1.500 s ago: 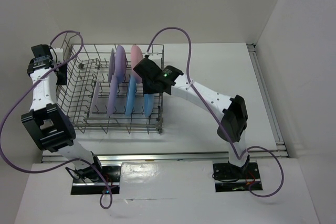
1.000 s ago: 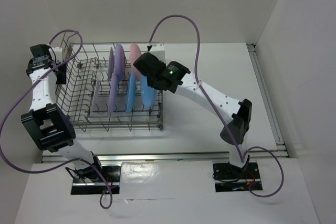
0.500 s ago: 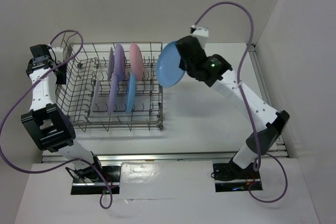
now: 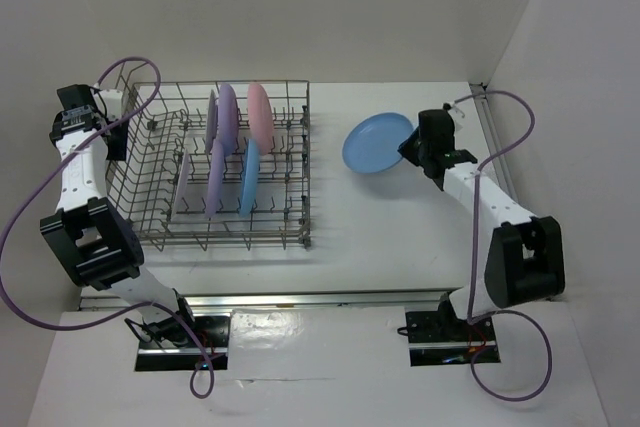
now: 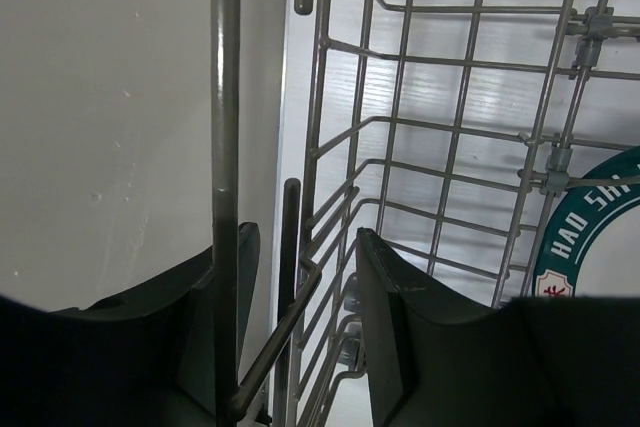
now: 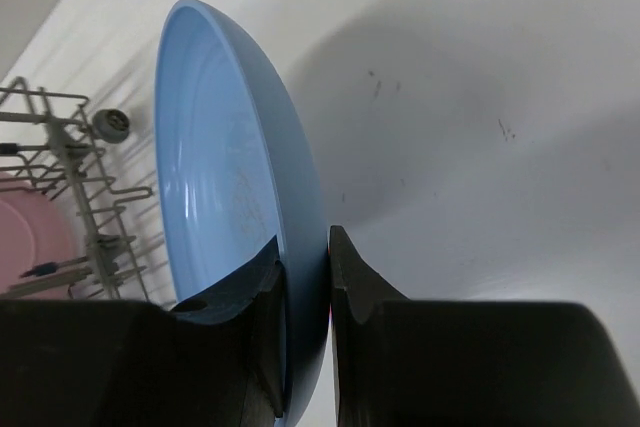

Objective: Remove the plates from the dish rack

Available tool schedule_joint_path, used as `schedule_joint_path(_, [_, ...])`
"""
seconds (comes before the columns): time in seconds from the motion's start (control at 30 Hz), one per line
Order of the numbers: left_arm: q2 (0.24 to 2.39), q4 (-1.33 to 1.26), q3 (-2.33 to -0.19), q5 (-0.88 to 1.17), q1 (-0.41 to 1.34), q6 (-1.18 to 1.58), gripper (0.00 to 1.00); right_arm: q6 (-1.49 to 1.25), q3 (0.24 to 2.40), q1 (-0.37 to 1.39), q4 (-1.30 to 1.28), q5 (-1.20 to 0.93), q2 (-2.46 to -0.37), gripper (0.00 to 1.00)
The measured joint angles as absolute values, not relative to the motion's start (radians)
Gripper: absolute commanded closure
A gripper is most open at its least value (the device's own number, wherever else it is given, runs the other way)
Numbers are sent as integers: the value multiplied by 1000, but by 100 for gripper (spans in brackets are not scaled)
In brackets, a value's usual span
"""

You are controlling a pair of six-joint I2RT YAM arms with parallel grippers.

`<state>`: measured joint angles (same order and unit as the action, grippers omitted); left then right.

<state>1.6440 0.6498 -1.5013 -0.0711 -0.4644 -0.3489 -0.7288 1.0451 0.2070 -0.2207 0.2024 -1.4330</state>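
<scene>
Your counter is a white surface, walled at 9, 12 and 3 o'clock. The dish rack stands directly on it at 9 o'clock, close to the left wall. A metal rail runs along its 3 o'clock edge.

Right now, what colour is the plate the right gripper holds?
Plain pastel blue. The plate shows best in the right wrist view, rim pinched by the right gripper.
</scene>
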Motion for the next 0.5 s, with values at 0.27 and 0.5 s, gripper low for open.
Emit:
schedule_joint_path(0.27, [1644, 645, -1500, -64, -464, -362, 43, -854, 904, 103, 196, -49, -1720, 100])
schedule_joint_path(0.5, [1644, 645, -1500, -70, -465, -362, 41, -960, 854, 81, 535, -230, -1944, 54])
